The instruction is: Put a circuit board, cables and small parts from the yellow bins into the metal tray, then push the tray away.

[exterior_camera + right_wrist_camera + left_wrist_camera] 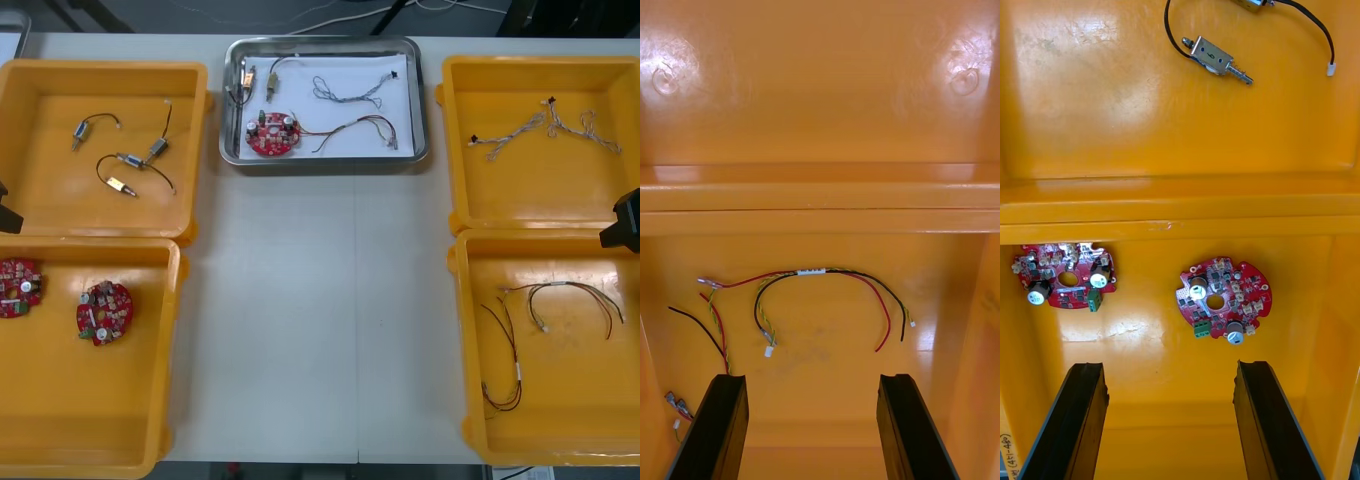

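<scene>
Tray [330,162] looks fully loaded to me. It sits at the far middle of the table [320,320], between the far left bin [50,190] and the far right bin [530,190]. Inside there's a red board [272,134] near its left corner, a blue-white cable [350,90], a red-yellow cable [355,128] and a couple of small parts [271,88] up at the far left. So I'd say loading is done and the push is what's left.

Neither arm is near it though. Left gripper [1169,367] hangs over the near left bin [90,420], jaws wide open with nothing in them, and spare boards [1223,298] lie on the bin floor ahead of the fingers. Right gripper [812,379] is over the near right bin [570,440], jaws open and empty too, with loose cables [827,271] ahead of it.

If I were driving, I'd first lift whichever arm goes clear of its bin wall. Then swing it in over the bare table on the near side of the tray. Come down low and meet the near rim around its middle, not a corner, or the tray will likely spin and bump a far bin. Shiny metal on a smooth table should slide easy, so push slow and steady. Otherwise the light cables may skate around inside.
</scene>
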Robot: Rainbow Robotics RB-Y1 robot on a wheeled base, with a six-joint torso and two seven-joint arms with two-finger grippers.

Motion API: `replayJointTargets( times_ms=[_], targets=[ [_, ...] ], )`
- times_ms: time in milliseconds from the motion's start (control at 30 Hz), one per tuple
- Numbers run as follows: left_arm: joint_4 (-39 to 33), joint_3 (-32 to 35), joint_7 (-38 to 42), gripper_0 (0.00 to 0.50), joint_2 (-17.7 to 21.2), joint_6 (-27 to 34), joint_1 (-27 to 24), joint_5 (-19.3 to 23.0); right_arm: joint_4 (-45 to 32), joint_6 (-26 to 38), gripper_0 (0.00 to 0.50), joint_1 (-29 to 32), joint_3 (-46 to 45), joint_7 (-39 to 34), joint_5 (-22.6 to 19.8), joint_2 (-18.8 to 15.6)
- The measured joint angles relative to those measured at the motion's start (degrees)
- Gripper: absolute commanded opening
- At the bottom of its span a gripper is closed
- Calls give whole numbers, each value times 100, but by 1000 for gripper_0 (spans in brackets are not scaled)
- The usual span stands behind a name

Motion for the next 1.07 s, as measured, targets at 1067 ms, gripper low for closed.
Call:
replayJointTargets(
  times_ms=[1067],
  targets=[
    [0,0,0,500,0,0,0,0,-2,-1,500,0,-2,0,7,0]
  ],
)
